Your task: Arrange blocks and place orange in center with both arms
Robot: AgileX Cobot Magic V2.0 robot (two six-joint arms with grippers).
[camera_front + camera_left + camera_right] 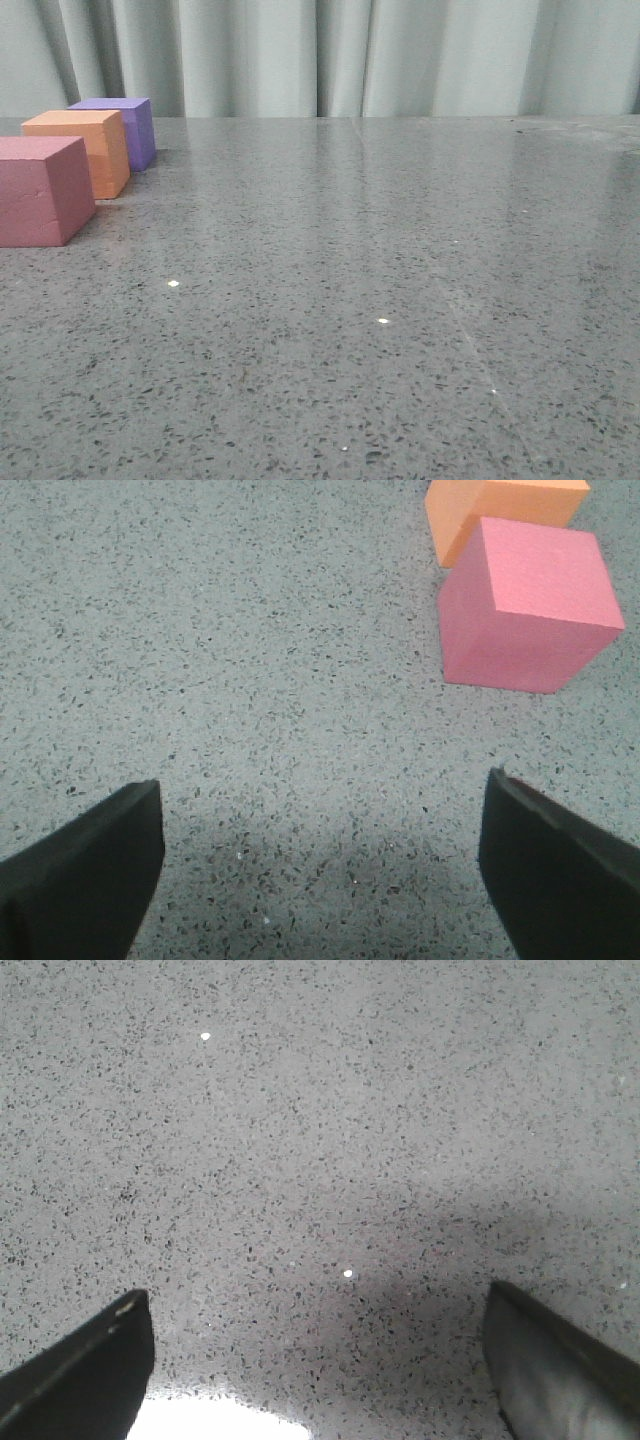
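Note:
Three cubes stand in a row at the table's far left in the front view: the pinkish-red cube nearest, the orange cube behind it, the purple cube farthest. No gripper shows in the front view. In the left wrist view my left gripper is open and empty over bare tabletop, with the pinkish-red cube and part of the orange cube ahead of it and apart from the fingers. In the right wrist view my right gripper is open and empty over bare speckled tabletop.
The grey speckled tabletop stretches from the cubes to the right side. Pale curtains hang behind the table's far edge. A bright glare patch lies on the surface near my right gripper's fingers.

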